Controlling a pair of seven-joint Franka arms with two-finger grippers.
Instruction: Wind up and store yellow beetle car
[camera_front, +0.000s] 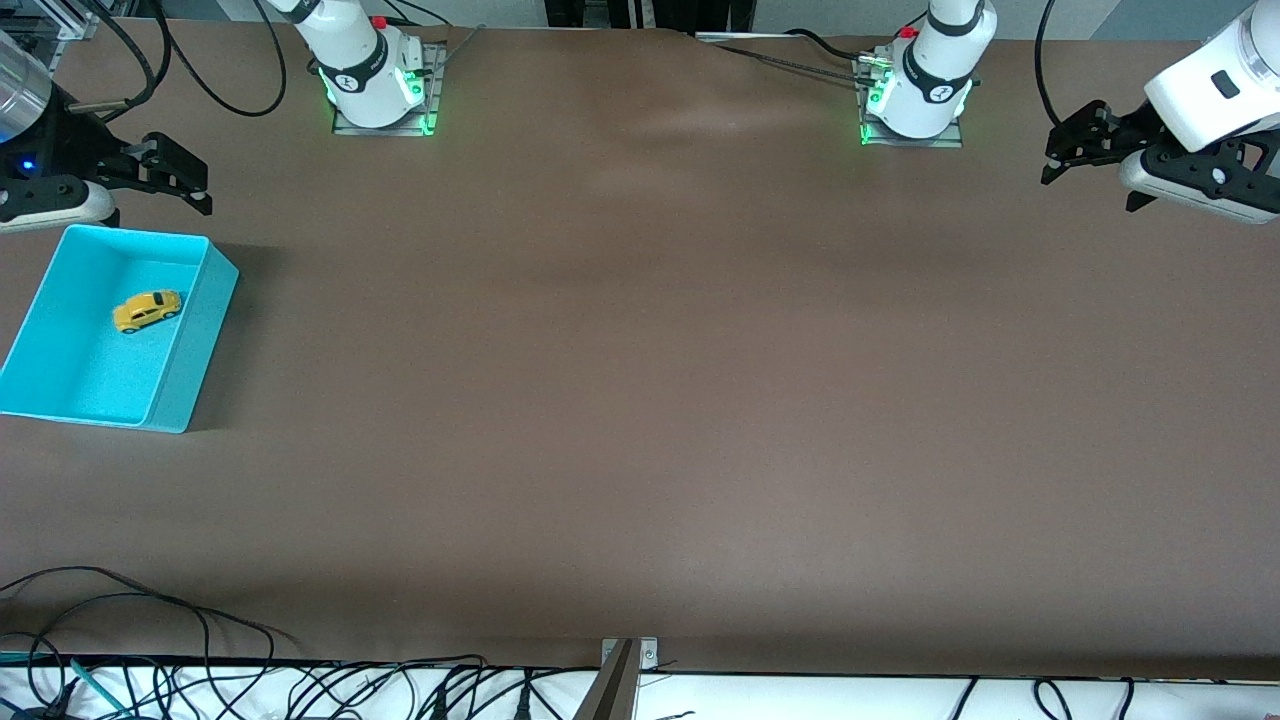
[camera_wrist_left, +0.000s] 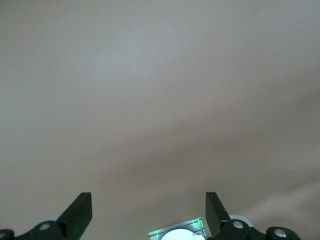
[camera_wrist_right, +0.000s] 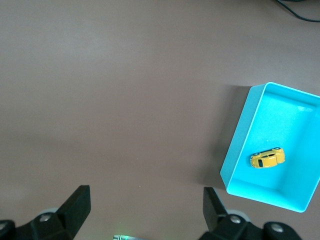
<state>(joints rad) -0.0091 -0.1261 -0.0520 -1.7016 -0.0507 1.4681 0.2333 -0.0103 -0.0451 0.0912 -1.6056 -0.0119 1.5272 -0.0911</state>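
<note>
Cyan bin (camera_front: 190, 345) clipped by frame edge in front and right wrist views, yellow beetle car (camera_front: 146, 310) inside too small to show a winding key, both wrist views crop each pincer's base, both arms run off frame.

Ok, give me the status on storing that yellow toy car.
Looks done: the yellow car lies inside the cyan bin at the right arm's end of the table. Whether it was wound up cannot be told.

In hand: nothing. The right gripper is open and empty above the table beside the bin. The left gripper is open and empty over bare table at its own end.

Left: nothing visible.
</note>
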